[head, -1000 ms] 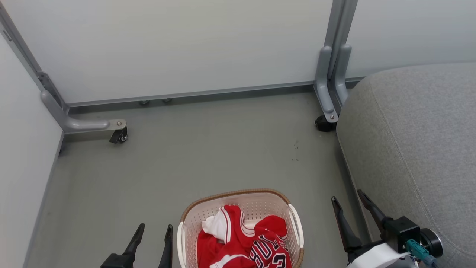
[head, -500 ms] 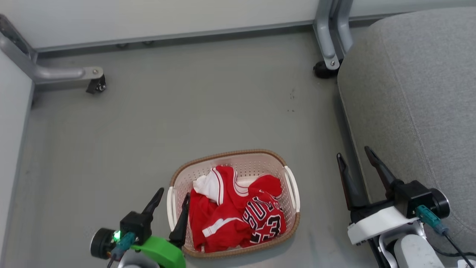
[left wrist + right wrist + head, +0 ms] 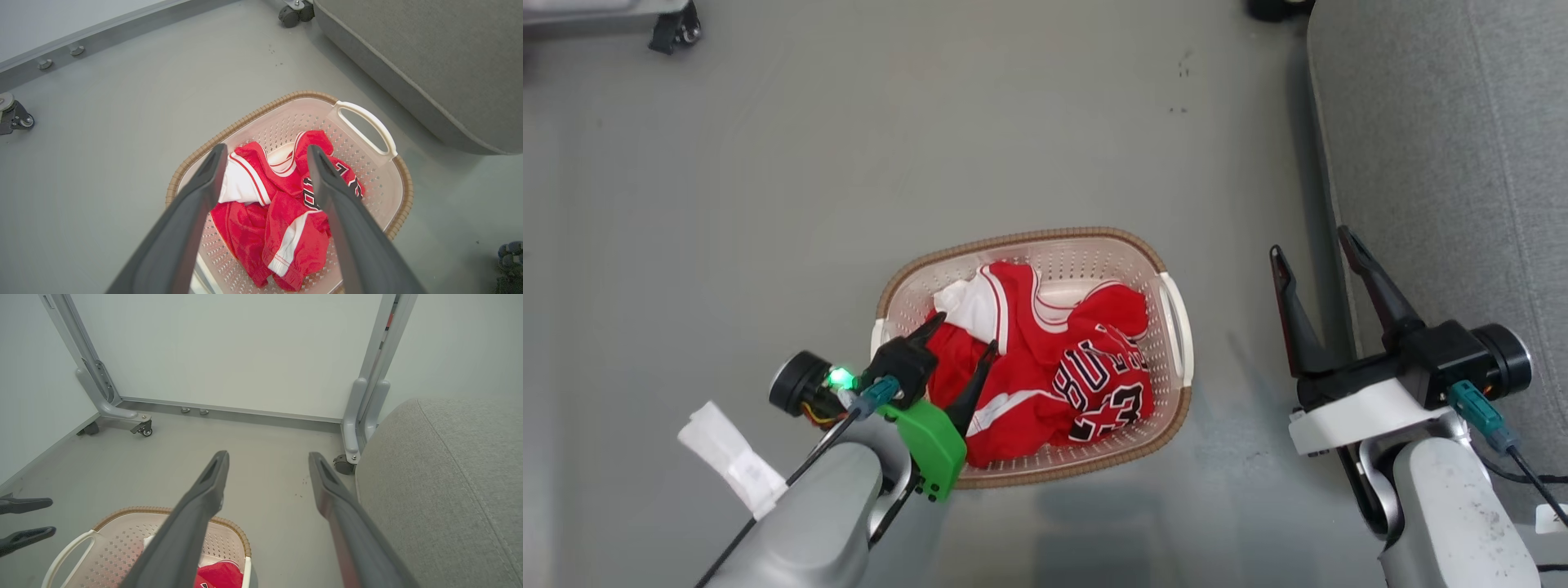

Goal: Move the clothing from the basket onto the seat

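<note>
The left claw (image 3: 964,335) hangs spread, empty, over the crumpled red-and-white jersey clothing (image 3: 1054,359) in the cream perforated plastic basket (image 3: 1029,237); the right claw (image 3: 1308,242) is likewise released. This looks like the reaching step: next, lower and pinch a fold.

The clothing (image 3: 1021,367) is thin, soft red cloth, crumpled, with white panels and printed black-and-white lettering. The basket (image 3: 1086,261) is smooth cream plastic, perforated, with a brown woven-look rim. The seat (image 3: 1445,163) is matt grey woven fabric with stitched seams. The floor (image 3: 849,163) is smooth, dull grey. The left tool (image 3: 266,148) has matt dark fingers (image 3: 192,212) and a shiny green bracket (image 3: 931,445).
</note>
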Motion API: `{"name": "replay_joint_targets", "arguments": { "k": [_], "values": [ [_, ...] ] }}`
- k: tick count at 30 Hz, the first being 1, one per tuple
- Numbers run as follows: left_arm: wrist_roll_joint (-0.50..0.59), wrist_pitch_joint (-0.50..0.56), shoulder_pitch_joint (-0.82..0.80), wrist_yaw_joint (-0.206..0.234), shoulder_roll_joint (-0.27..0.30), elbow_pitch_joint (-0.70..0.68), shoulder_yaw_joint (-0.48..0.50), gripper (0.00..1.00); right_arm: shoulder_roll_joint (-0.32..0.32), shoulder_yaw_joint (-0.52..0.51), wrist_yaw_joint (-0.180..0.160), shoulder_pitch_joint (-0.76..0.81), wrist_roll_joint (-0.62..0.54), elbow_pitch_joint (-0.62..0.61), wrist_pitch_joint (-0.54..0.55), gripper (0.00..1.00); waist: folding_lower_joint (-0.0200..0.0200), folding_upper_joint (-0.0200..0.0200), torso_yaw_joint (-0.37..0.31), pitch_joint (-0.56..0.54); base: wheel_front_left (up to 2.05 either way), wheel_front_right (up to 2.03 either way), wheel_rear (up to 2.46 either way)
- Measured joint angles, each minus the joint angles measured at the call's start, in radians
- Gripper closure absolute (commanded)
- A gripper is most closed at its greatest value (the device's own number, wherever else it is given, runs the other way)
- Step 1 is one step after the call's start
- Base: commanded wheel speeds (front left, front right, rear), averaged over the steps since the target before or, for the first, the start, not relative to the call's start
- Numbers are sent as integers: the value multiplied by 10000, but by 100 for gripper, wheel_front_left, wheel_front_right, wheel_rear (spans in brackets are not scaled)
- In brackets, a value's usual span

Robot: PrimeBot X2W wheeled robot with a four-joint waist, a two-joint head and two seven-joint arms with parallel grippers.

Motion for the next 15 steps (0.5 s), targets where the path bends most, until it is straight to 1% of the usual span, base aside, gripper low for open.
{"name": "replay_joint_targets", "arguments": {
  "k": [4,8,10,15],
  "values": [
    [-119,-4,-1212,0,21,642,-1338,0,2,-82,0,-370,-127,-113,0,0,0,0,23,728,0,0,0],
    [-508,-2,-1994,-2,-17,1567,-2709,0,-2,-113,-2,-710,-211,-261,0,0,1,0,11,1446,0,0,0],
    [-784,6,-2470,-4,-19,1925,-3198,0,-2,-63,0,-873,-297,-393,0,0,1,0,-13,1774,0,0,0],
    [-1438,430,-3305,-4,36,2706,-4521,0,-2,31,0,-1173,-293,-717,0,0,1,0,-130,2626,0,0,0]
  ]
}}
